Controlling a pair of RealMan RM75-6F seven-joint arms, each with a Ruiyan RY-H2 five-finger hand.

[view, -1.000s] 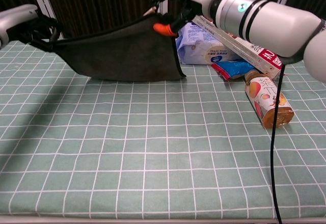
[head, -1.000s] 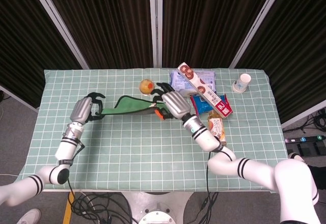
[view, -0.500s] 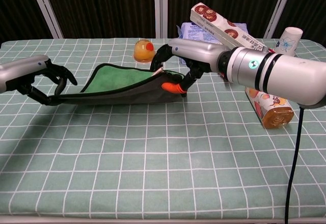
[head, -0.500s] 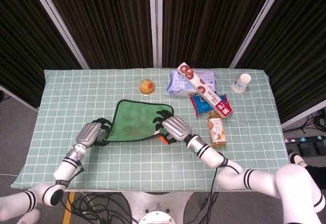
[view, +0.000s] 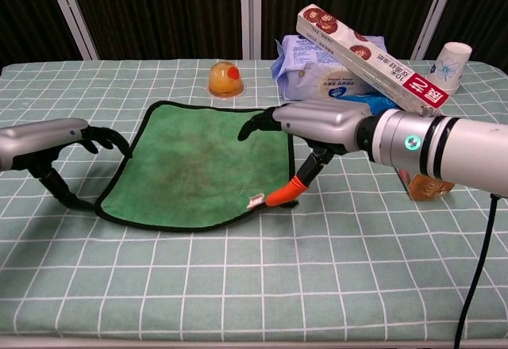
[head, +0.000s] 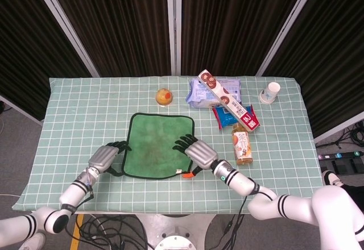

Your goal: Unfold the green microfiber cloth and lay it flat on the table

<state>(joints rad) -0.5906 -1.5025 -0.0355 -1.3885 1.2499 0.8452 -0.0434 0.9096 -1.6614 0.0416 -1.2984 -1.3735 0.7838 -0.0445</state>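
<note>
Green cloth spread flat at the counter's near middle.

The left hand sits at its left edge, fingers spread, holding nothing; the right hand arches over the right edge, thumb down near the corner tag, whether it pinches is unclear. Bare checked counter lies in front; boxes and a bottle crowd right.
</note>
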